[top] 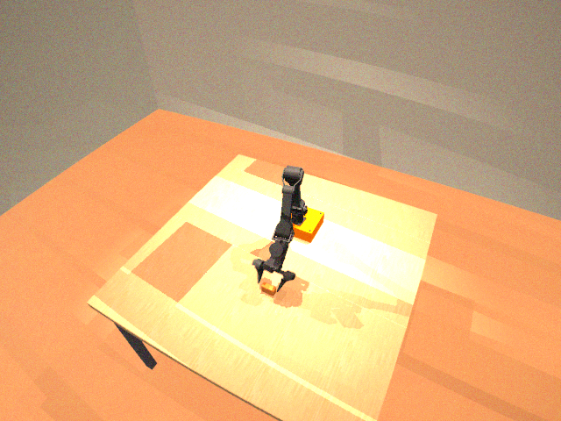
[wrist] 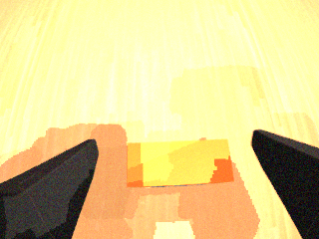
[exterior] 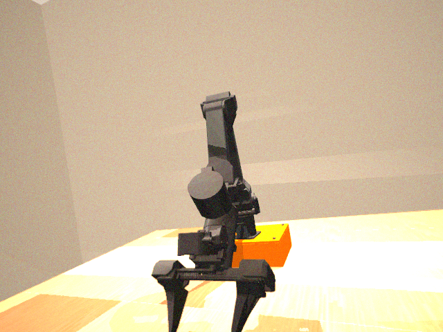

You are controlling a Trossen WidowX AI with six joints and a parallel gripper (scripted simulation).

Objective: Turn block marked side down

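Note:
A small yellow-orange block rests on the table. In the wrist view a plain face shows, partly shaded, with only a thin dark line along its near lower edge; the marked side is not otherwise seen. The block is not visible in the exterior view. My gripper is open and empty. Its fingers stand on either side of the block, with a gap on both sides in the wrist view.
The arm stands on an orange-yellow base box behind the gripper. Strong light bands and brown shadow patches cross the table, some of them around the block. The table's front edge lies beyond the block from the base.

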